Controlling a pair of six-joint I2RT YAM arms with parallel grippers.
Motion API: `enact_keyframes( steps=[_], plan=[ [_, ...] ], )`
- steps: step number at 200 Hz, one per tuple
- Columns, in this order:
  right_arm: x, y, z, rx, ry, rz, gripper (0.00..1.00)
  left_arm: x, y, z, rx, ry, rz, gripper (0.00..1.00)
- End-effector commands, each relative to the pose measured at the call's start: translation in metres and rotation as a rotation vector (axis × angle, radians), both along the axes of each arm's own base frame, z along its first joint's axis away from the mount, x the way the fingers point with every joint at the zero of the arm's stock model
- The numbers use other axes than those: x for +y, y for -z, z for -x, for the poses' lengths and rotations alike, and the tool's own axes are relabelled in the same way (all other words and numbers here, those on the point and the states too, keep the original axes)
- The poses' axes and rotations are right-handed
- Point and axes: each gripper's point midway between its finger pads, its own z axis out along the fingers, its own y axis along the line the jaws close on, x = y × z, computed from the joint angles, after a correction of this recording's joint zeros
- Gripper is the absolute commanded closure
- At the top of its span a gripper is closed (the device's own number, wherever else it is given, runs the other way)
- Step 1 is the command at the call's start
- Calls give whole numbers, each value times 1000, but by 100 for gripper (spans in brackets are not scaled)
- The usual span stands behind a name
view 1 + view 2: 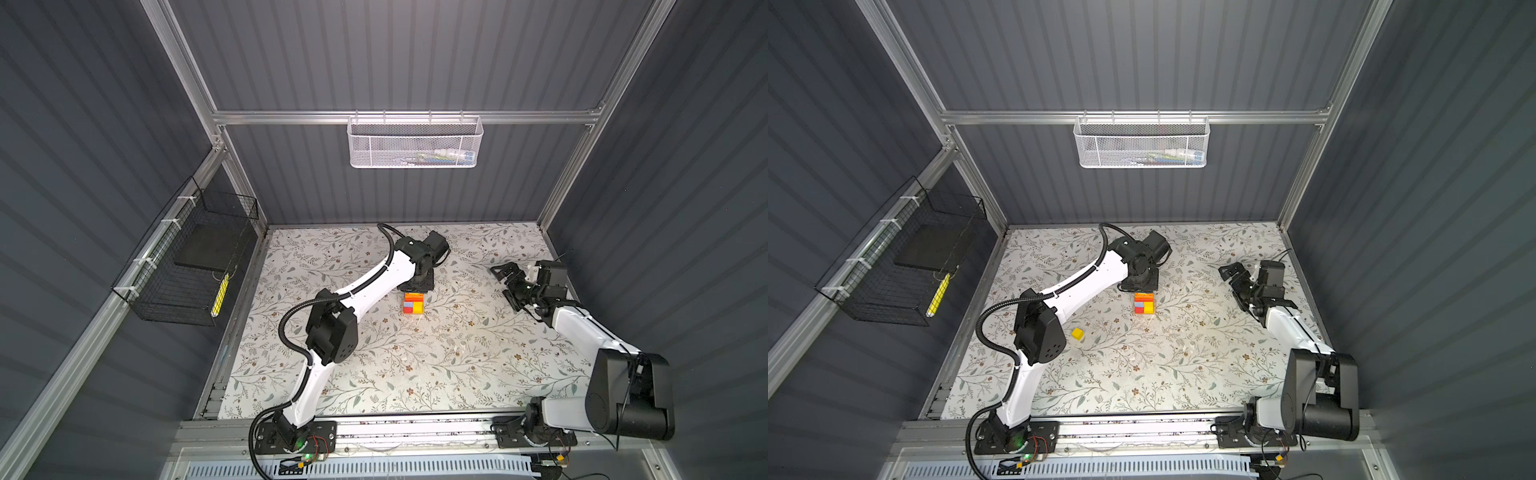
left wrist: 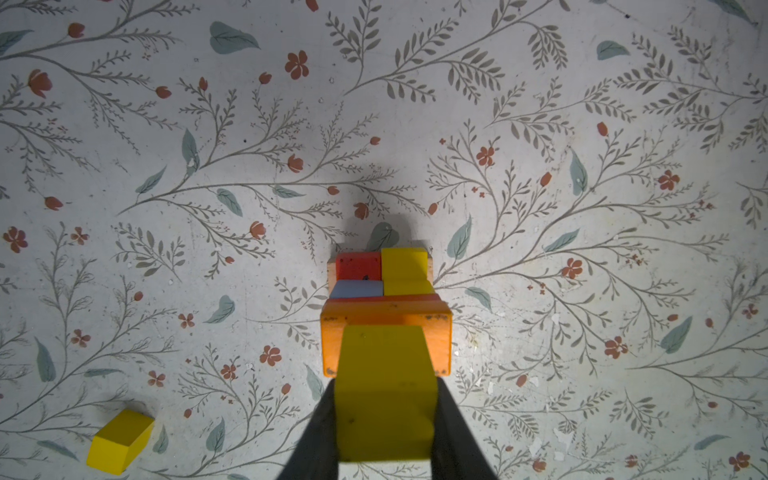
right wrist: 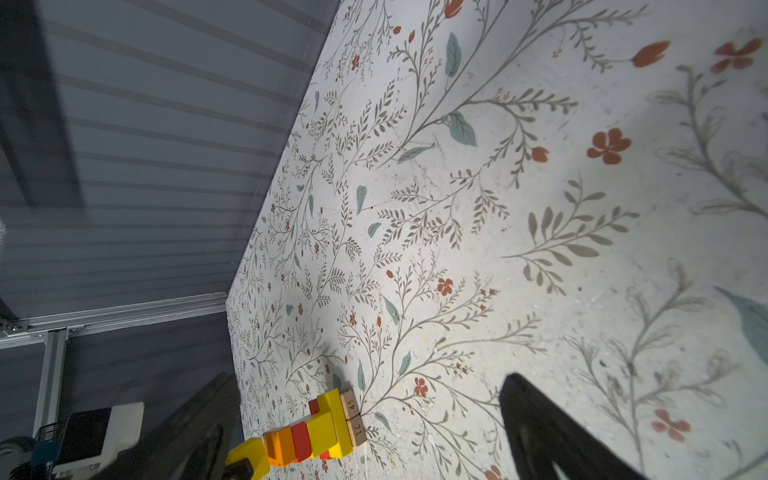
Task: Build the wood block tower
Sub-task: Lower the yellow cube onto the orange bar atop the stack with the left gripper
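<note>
The tower [image 1: 413, 302] [image 1: 1144, 302] stands mid-table: tan bricks at the base, then yellow, red and light-blue blocks, with an orange brick [image 2: 386, 320] on top. My left gripper [image 2: 384, 386] points straight down over it, shut on a yellow block [image 2: 384, 395] whose underside meets the orange brick. The right wrist view shows that yellow block [image 3: 249, 455] against the tower [image 3: 328, 428]. A loose yellow cube [image 1: 1077, 333] [image 2: 120, 441] lies on the table left of the tower. My right gripper [image 1: 505, 286] [image 1: 1235, 289] [image 3: 372, 378] hovers open and empty at the right, facing the tower.
A white mesh basket [image 1: 415, 143] hangs on the back wall. A black wire basket [image 1: 187, 266] hangs on the left wall. The left arm's elbow [image 1: 332, 332] leans over the table's left half. Grey panels wall in the floral table [image 1: 415, 374].
</note>
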Motion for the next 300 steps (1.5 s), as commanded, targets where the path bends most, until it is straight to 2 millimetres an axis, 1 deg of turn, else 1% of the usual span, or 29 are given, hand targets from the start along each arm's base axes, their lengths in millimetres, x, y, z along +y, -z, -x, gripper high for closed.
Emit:
enact_keyframes(
  steps=[1,53,98,184,300],
  plan=[
    [1,-8,-5,-22,-11,11,1,3,11,-1,24,-19,-9,100],
    [1,-7,-6,-17,-14,9,1,2,15,0,36,-19,-9,100],
    [1,-5,-6,-11,-12,6,1,4,17,0,39,-22,-13,96],
    [1,-3,-5,-2,-11,8,1,5,19,-1,46,-27,-11,91],
    [2,-2,-5,2,-12,7,1,5,20,1,57,-28,-3,77]
  ],
)
